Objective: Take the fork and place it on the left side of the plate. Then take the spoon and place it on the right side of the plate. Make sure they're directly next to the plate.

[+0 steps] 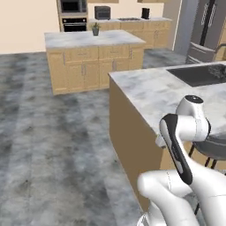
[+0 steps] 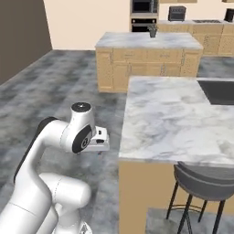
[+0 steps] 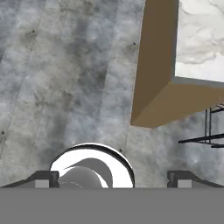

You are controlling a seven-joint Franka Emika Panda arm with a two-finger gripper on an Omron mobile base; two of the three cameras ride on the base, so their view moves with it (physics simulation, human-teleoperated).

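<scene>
A white robot arm stands folded beside a marble-topped kitchen island, its hand (image 3: 113, 178) pointing down over the grey stone floor (image 3: 65, 78) just off the near corner of the surface (image 2: 169, 119). The two dark fingertips (image 3: 43, 178) sit wide apart with nothing between them. A black sink (image 1: 201, 74) is set into the far right of the marble top, and a dark stool (image 2: 205, 183) stands tucked under its near edge. Farther back, a second island (image 2: 148, 41) carries a small potted plant (image 2: 152, 30). The fork, spoon and plate cannot be made out from any of these angles.
</scene>
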